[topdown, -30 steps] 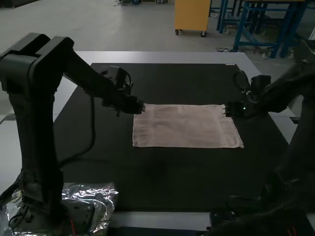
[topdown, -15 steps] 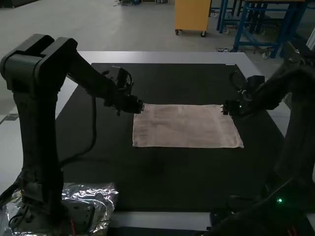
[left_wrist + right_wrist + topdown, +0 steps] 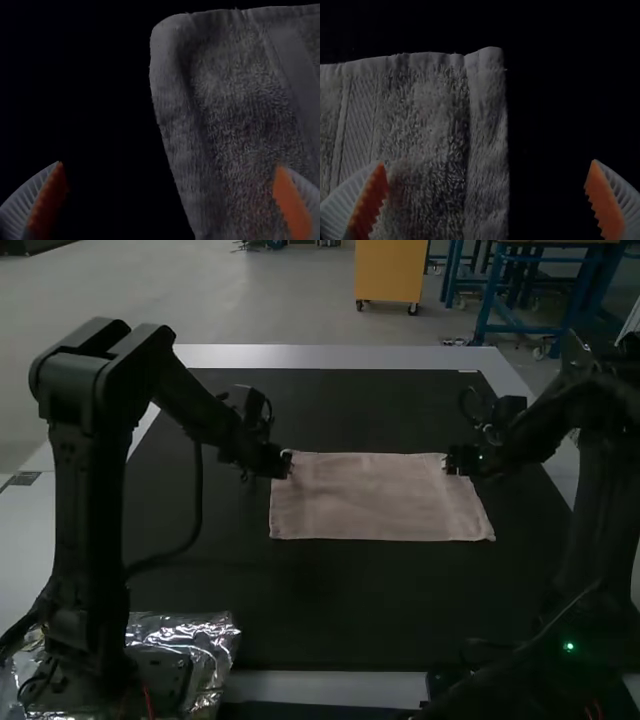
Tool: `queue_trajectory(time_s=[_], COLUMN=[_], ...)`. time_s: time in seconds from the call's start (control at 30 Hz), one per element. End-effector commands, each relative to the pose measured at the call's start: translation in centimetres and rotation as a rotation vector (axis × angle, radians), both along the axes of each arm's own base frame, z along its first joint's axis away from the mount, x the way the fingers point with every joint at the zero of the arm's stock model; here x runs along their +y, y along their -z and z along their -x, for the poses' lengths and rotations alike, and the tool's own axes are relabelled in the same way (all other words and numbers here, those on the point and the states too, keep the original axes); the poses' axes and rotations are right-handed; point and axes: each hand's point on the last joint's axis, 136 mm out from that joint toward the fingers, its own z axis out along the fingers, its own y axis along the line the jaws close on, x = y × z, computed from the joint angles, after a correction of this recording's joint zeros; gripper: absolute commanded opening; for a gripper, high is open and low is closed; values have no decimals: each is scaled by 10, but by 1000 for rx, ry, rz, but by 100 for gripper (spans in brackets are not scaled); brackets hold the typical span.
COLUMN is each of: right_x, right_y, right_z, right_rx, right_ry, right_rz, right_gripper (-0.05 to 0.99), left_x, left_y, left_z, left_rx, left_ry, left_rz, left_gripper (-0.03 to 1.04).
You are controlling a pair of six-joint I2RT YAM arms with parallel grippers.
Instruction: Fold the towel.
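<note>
Centrally, the pale towel [image 3: 380, 502] lies flat in a broad rectangle on a dark mat [image 3: 330, 600], itself set on a light-coloured table [image 3: 330, 357]; the number of cloth layers cannot be told. The left gripper [image 3: 285, 465] is at the towel's far left corner and the right gripper [image 3: 452, 464] at its far right corner, each partly hiding the cloth there in the high view.

Both wrist views show the fingers spread wide, with orange pads [image 3: 292, 205] facing each other. One finger of each gripper overlaps the towel and the other the dark surface beyond its side edge; contact with the cloth cannot be judged. A smooth woven band runs through the pile near each side.

Surroundings: a dark cable [image 3: 195, 505] curves beside the left arm [image 3: 85, 490], over the mat and apart from the towel. A crinkled silvery sheet [image 3: 215, 635] lies around that arm's base, near a short red wire [image 3: 148, 702]. Low on the dim right arm [image 3: 600, 480], a small green light [image 3: 569, 647] glows.
</note>
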Motion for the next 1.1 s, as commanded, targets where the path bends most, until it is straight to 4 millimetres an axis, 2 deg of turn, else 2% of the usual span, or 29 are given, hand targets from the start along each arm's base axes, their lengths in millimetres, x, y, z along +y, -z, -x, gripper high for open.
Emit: queue_trajectory(time_s=[0.0,0.23,0.27,0.3,0.33,0.37,0.4,0.43,0.63,0.77,0.93,1.07], right_x=[9,11,16,19,26,30,32,30,33,34,35,31], right_y=[-2,6,10,16,20,23,24,26,28,10,-25,-40], right_z=[-8,-10,-8,-3,2,6,8,9,17,10,-2,-3], right_rx=[-16,0,18,49,74,90,94,99,122,82,17,-1], right_ry=[-36,-37,-50,-61,-86,-109,-124,-122,-146,-154,-147,-141], right_rz=[1,-11,-39,-61,-97,-125,-140,-142,-142,-137,-141,-141], right_gripper=[91,91,90,80,59,25,-4,-2,-2,-2,-2,-2], left_x=[8,11,12,13,13,12,12,13,6,2,-6,-7], left_y=[-4,7,10,14,17,20,23,25,18,6,-20,-32], left_z=[-13,-11,-10,-7,-5,-3,-2,-1,-4,-7,-14,-13], left_rx=[-25,11,18,32,44,52,56,55,19,-8,-58,-64], left_ry=[-22,-35,-35,-33,-32,-27,-24,-25,0,15,32,36], left_rz=[-8,-11,-13,-20,-22,-18,-14,-12,33,51,76,79], left_gripper=[96,96,93,85,68,42,15,1,3,3,3,3])
